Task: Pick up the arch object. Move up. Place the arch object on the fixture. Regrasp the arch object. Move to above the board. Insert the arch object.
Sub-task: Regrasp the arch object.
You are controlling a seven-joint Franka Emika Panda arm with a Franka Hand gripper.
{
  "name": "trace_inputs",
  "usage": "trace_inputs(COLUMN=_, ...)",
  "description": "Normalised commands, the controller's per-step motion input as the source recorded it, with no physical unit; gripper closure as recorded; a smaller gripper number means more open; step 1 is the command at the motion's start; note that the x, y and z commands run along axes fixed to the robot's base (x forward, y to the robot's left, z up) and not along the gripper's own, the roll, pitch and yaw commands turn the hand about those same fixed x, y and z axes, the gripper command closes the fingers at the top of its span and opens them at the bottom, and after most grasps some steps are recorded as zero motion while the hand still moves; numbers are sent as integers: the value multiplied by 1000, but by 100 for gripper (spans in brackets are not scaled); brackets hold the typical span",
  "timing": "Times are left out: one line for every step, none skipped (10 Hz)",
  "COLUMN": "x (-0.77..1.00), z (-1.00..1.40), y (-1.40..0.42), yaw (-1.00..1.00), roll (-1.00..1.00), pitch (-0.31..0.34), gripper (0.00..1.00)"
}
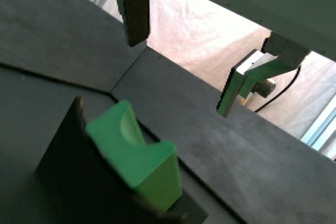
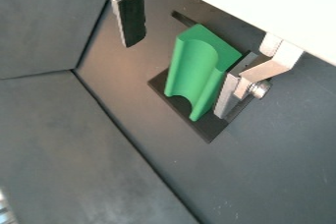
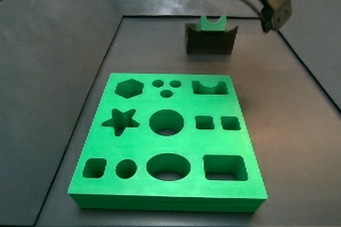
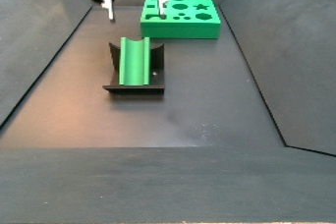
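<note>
Finds the arch object (image 4: 132, 63) lying lengthwise in the U-shaped dip of the fixture (image 4: 134, 88), cradled there so that it cannot slide or tip while nothing grips it. Sets the fixture on the dark desk (image 4: 197, 120), well apart from the board (image 4: 184, 17), leaving room to come at the piece from a fresh angle. Holds the gripper (image 4: 136, 10) spread wide and empty, above the end of the arch object nearer the board. Shows, in a wrist view, one dark pad (image 2: 132, 17) and the other finger (image 2: 237, 90) flanking the green piece without touching it. Suggests the placing step done and the regrasp still to come. Calls for a square closing on the piece's flat sides, lest a skewed hold spoil the fit in the arch cut-out (image 3: 208, 88).
</note>
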Motion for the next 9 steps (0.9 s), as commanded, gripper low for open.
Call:
trace_inputs(x=88, z=-1000, y=47, yaw=39, roll=74, pitch=-121, gripper=0)
trace_inputs(x=98, z=-1000, y=44, yaw=10, roll=77, pitch=-108, gripper=0)
trace_inputs(x=108, z=-1000, y=38, yaw=-12, roll=77, pitch=-92, gripper=0)
trace_inputs(x=110, z=-876, y=27, yaw=-32, roll=81, pitch=-67, gripper=0)
trace_inputs(x=98, z=-723, y=15, yaw=-38, roll=79, pitch=-49, gripper=0)
trace_inputs(x=78, z=-526, y=13, yaw=-34, roll=75, pitch=-31, gripper=0)
trace_inputs(x=73, z=-427, y=9, yaw=-31, roll=69, pitch=-23, gripper=0)
trace_inputs(x=69, z=-231, y=9, yaw=-19, roll=66, pitch=-16, gripper=0)
trace_inputs(x=11, z=-174, y=0, yaw=-14, roll=55, pitch=5, gripper=0)
